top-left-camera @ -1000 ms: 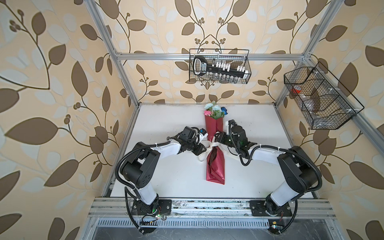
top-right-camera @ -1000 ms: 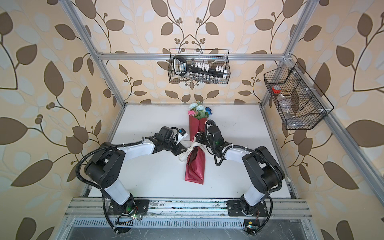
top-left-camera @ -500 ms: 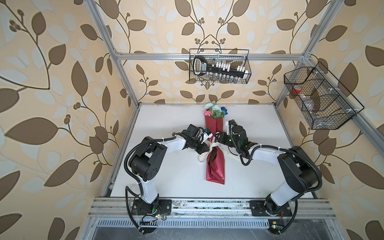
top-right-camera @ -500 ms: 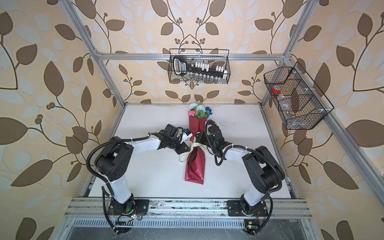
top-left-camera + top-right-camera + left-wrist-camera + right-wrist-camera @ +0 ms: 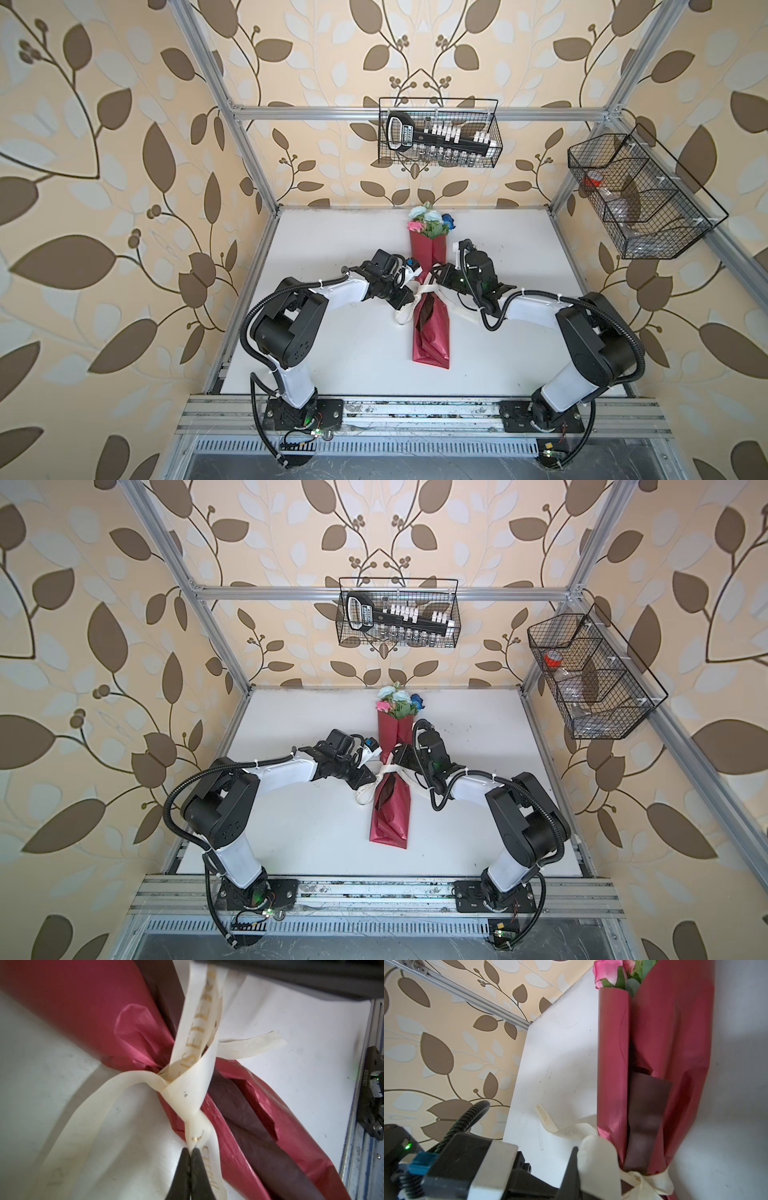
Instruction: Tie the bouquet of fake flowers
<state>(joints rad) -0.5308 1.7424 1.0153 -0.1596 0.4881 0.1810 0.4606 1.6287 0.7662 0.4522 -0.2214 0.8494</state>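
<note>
A: Bouquet of fake flowers [image 5: 429,219] lies along the middle of the desk [image 5: 357,353]. Blooms point toward the back wall. Stems are hidden in the red wrapping [image 5: 432,332].

B: Ribbon?

A: Cream ribbon [image 5: 187,1093] circles the waist of the wrapping. A crossing [image 5: 168,1084] sits on top, and a loose tail [image 5: 251,1043] lies on the desk beyond it.

B: Pincers?

A: Left pincer [image 5: 190,1152] is pressed together, pinching one strand just below the crossing. Right pincer [image 5: 435,277] is pressed together too. The other strand runs up into it, and a loop bulges beside its finger in the right wrist view.

B: Which step?

A: Cinching, most likely. It reads as a first half-knot only: the wrapping is gathered but not snug.

B: What does the next move call for?

A: Probably both arms drawing apart in opposite directions, level with the desk, so the crossing tightens without dragging the bouquet sideways. Thin ribbon could slip from the tips.
</note>
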